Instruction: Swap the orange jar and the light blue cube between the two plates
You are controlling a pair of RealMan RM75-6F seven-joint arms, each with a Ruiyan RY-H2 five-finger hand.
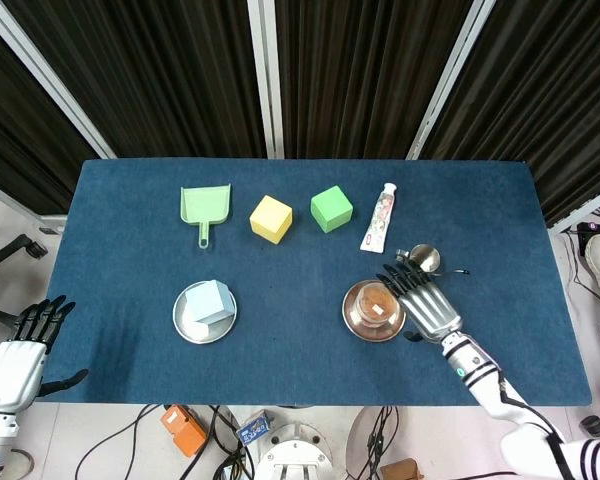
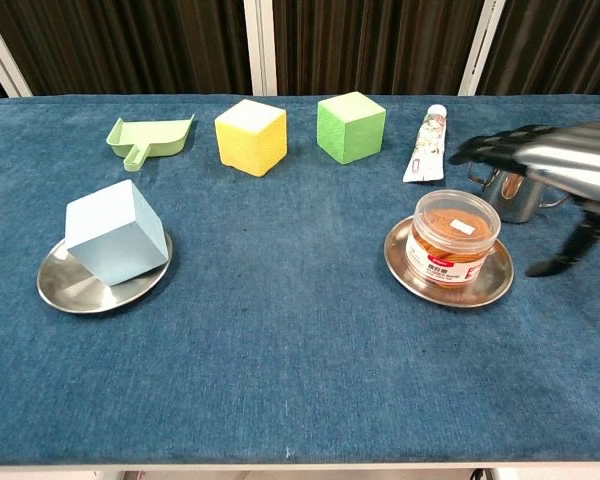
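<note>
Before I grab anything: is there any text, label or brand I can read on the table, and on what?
Nothing can be quoted; all print is too small or blurred.
Clear plastic orange jar: red-and-white front label, white lid sticker, both unreadable.
White tube: coloured print, unreadable.

Bright, even overhead light; soft short shadows. Both views sharp, except the slightly motion-blurred right hand (image 2: 565,165) in chest view.

Your right hand (image 2: 555,170) covers most of the steel kettle (image 2: 518,200) at the jar's 2 o'clock and runs off the chest view's right edge; your left hand (image 1: 20,352) never enters that view.
</note>
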